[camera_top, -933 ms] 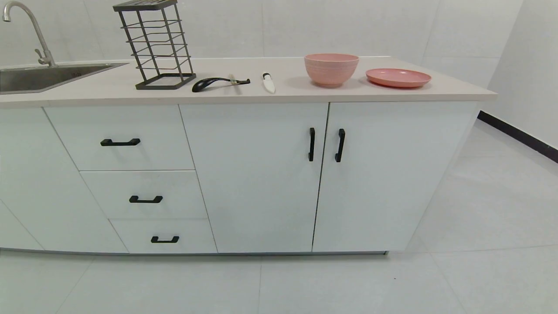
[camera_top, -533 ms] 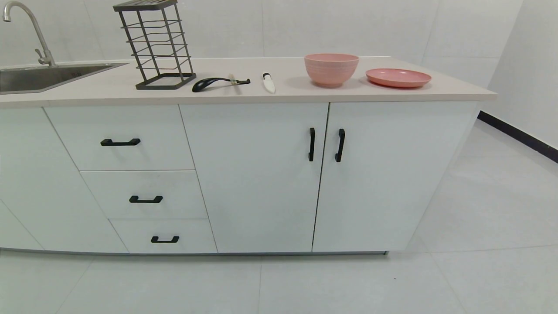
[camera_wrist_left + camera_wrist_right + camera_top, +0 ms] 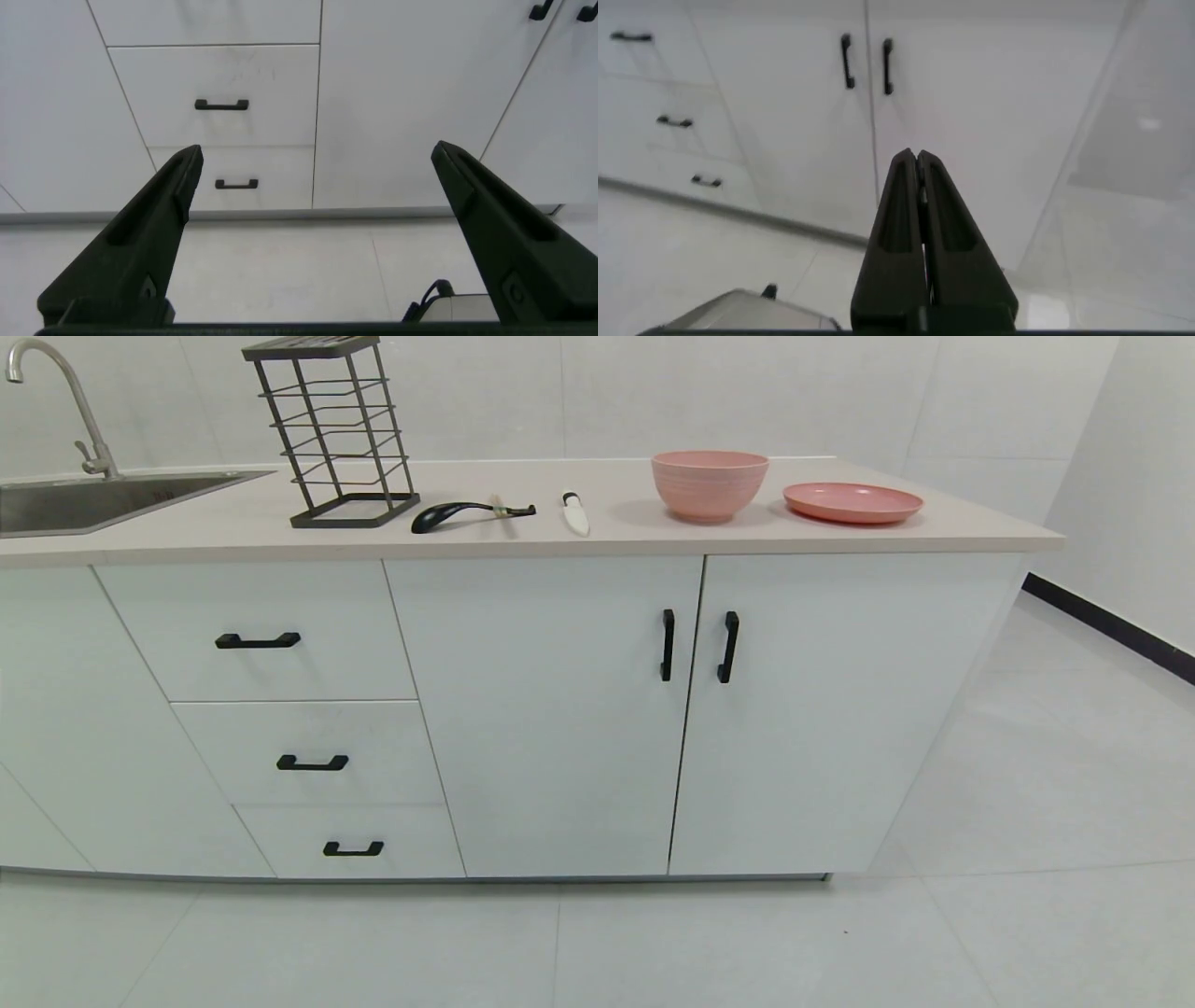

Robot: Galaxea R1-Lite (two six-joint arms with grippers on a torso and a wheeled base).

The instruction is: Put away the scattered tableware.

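Bowl, plate, spoon and knife unmoved on counter; left hand spread, right hand pressed together.

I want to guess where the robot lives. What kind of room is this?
Most likely a kitchen. There's a metal sink set into a long counter, white cupboards and drawers underneath, and a pink bowl and plate sitting on top.
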